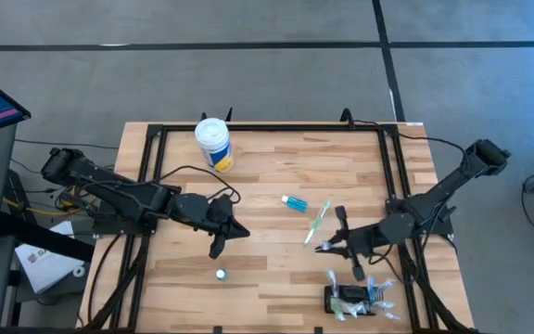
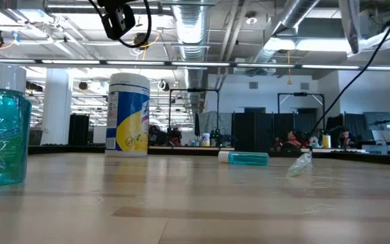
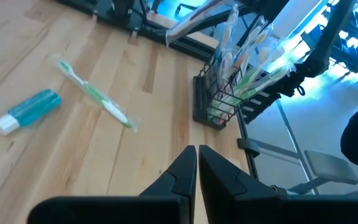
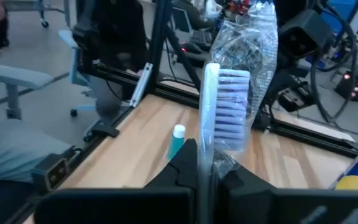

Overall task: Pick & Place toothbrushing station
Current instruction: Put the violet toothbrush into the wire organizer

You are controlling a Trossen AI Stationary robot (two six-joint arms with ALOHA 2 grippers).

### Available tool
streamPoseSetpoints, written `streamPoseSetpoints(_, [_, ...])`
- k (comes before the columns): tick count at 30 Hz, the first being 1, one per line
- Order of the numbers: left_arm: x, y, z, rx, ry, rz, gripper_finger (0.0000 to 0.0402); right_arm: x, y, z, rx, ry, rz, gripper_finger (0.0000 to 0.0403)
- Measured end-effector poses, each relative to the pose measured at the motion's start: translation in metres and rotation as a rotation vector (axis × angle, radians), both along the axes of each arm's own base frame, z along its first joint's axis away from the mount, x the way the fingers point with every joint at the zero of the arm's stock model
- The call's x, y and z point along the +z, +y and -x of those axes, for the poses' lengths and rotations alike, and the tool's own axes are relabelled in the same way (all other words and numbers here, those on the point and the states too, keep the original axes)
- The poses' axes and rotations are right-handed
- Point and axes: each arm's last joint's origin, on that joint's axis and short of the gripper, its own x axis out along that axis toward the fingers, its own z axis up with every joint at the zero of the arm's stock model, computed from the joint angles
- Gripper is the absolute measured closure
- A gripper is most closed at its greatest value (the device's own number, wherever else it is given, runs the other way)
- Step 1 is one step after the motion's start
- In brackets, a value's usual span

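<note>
Your right gripper (image 4: 205, 163) pinches a white-bristled, plastic-wrapped toothbrush (image 4: 222, 102) at lower right of the high view, just above the small black ribbed toothbrushing station (image 1: 352, 301). Your left gripper (image 3: 196, 163), fingers pressed together, sits left of centre.

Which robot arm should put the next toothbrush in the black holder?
The right one, probably. Its claw is shut on a wrapped toothbrush and sits close to the black holder. The left claw is shut, holds nothing, and is farther away.

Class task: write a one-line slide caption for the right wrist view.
Right gripper shut on a wrapped toothbrush above the table.
</note>
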Motion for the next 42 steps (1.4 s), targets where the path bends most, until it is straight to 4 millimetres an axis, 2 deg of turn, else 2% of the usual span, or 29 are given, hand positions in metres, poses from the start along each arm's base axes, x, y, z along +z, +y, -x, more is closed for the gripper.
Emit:
streamPoseSetpoints(14, [0.004,0.000,-0.002,-0.006,-0.049,-0.029,0.0389,-0.011,0.022,0.029,0.061,-0.030,-0.020,0.0403])
streamPoseSetpoints(22, [0.004,0.000,-0.002,0.000,-0.056,-0.029,0.0389,-0.011,0.031,0.042,-0.002,-0.045,0.032,0.0403])
streamPoseSetpoints(25, [0.005,0.000,-0.002,-0.001,-0.061,-0.031,0.0389,-0.016,0.030,0.042,-0.004,-0.055,0.010,0.0403])
streamPoseSetpoints(30, [0.005,0.000,-0.002,-0.002,-0.063,-0.033,0.0389,-0.036,0.019,0.047,-0.022,-0.108,-0.050,0.0403])
streamPoseSetpoints(36, [0.005,0.000,-0.002,-0.007,-0.066,-0.043,0.0389,-0.037,0.012,0.064,0.048,-0.183,-0.128,0.0403])
streamPoseSetpoints(42, [0.006,0.000,-0.002,-0.007,-0.075,-0.054,0.0389,-0.034,0.014,0.069,0.126,-0.223,-0.175,0.0403])
